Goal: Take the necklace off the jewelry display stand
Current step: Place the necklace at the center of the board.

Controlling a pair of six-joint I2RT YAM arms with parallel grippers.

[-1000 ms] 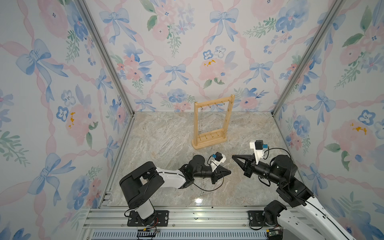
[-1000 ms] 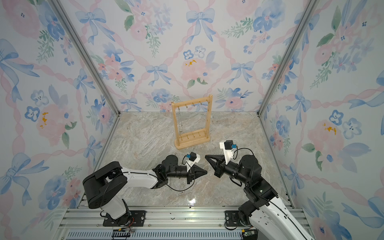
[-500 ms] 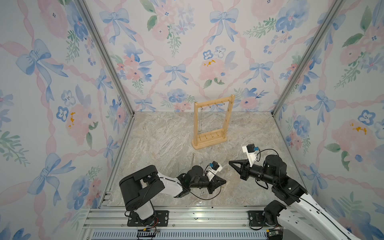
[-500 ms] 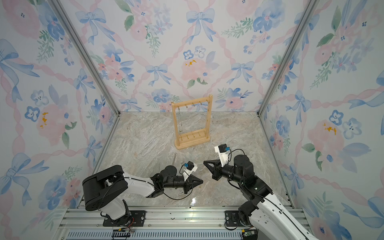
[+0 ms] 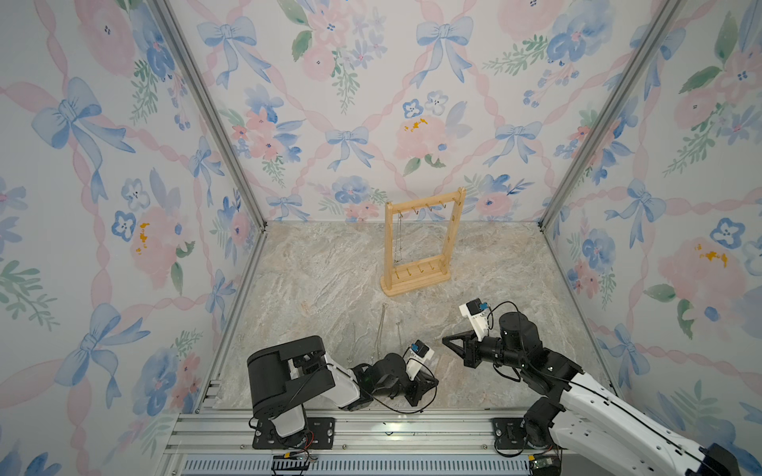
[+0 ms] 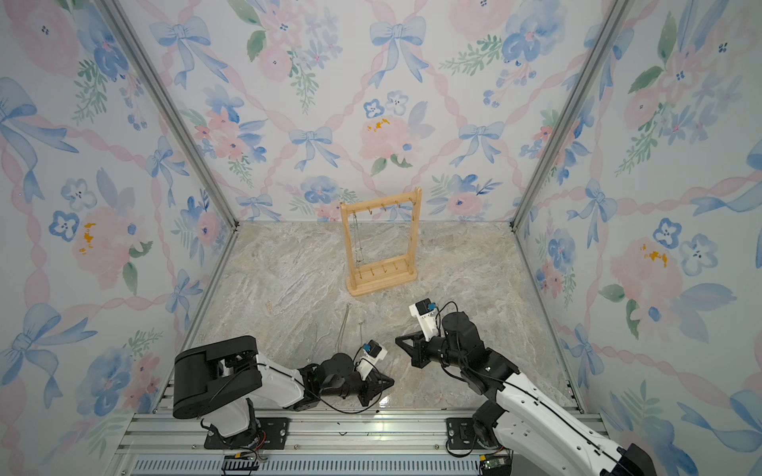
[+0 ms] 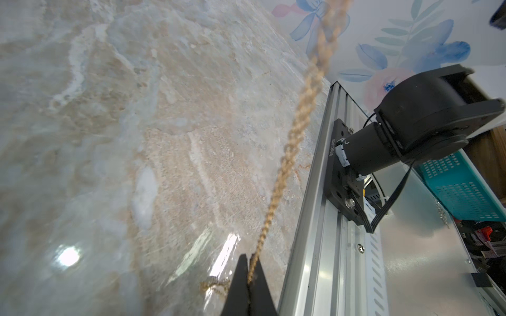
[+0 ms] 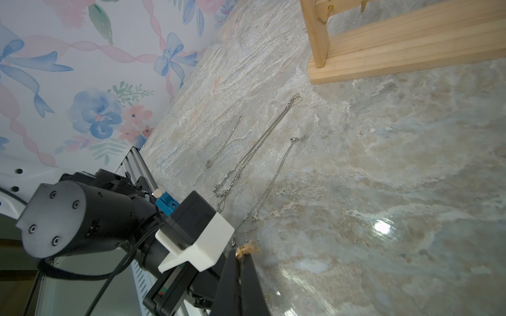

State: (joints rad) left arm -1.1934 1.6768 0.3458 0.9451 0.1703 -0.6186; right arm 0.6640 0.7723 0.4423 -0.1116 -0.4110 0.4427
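left tool (image 5: 435,381), clamping the gold necklace (image 7: 290,142), lowered toward front rail (image 5: 371,428), right tool (image 5: 445,341) drawn frontward

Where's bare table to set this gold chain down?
Freest: the marble table between the left wall and the jewelry display stand, and the strip from the stand to the right wall, beyond the right gripper. Crowded: silver necklaces lie between the stand and the left gripper; the gold chain is pinched in both shut grippers.
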